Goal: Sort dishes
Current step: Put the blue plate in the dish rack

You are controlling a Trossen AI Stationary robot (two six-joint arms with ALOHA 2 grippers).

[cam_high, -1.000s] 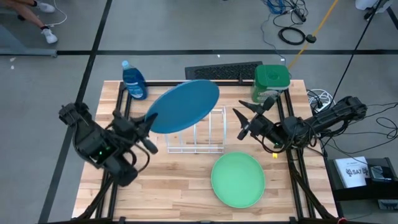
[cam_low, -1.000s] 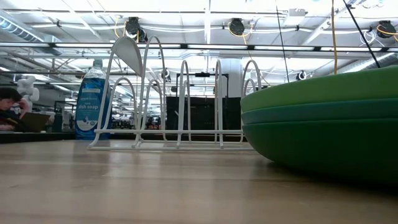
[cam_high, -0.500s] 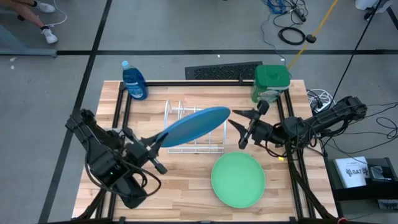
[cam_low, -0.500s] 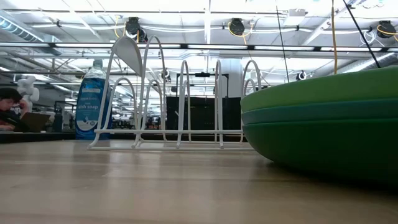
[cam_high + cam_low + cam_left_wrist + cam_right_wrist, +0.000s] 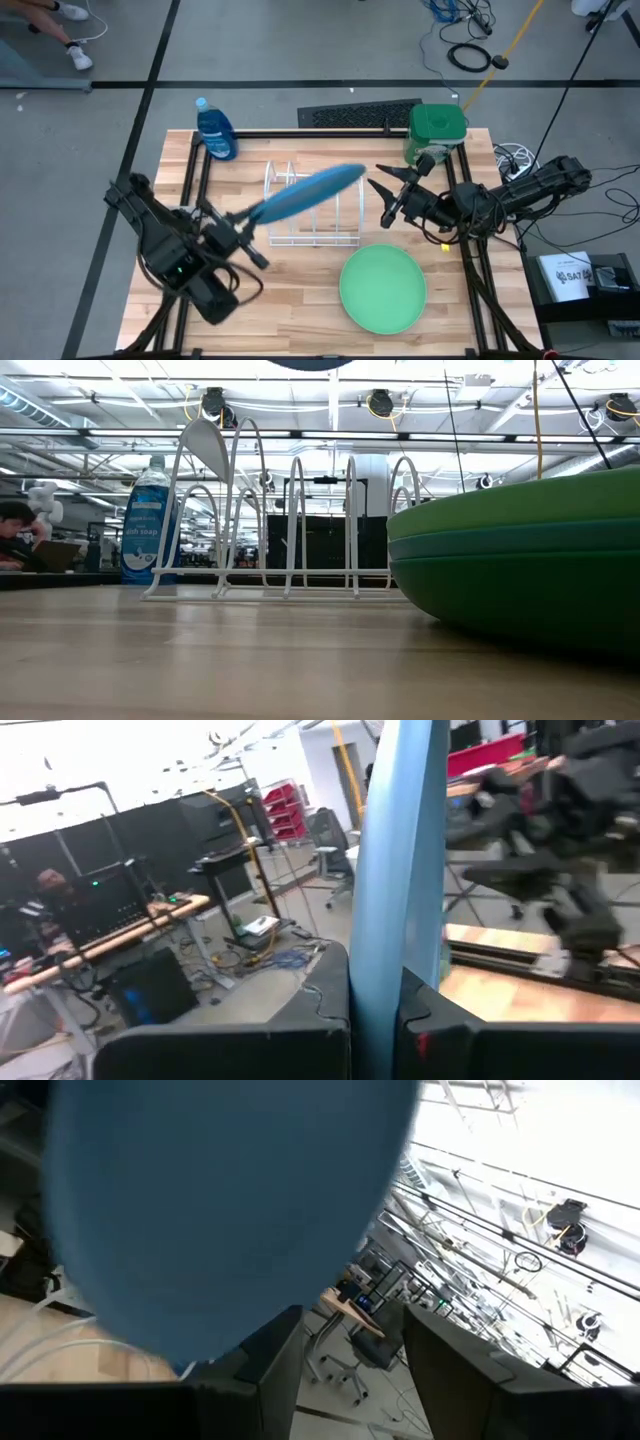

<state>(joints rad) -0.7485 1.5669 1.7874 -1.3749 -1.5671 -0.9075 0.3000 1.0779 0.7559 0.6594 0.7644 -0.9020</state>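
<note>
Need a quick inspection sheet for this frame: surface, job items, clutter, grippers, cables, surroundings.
Surface: wooden slat table, black frame.
Job's things: round blue plastic plate tilted on edge above the white wire rack; light green plate tops a stack beside the rack.
Clutter: blue soap bottle, green container.
Grippers: left gripper shut on the blue plate's rim; right gripper open, near the rack.
Cables: coiled on the floor.
Surroundings: person's feet.

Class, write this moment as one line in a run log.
left tool: shut on blue plate, tilted on edge above rack | right tool: open, beside rack | green plate: on table
</note>
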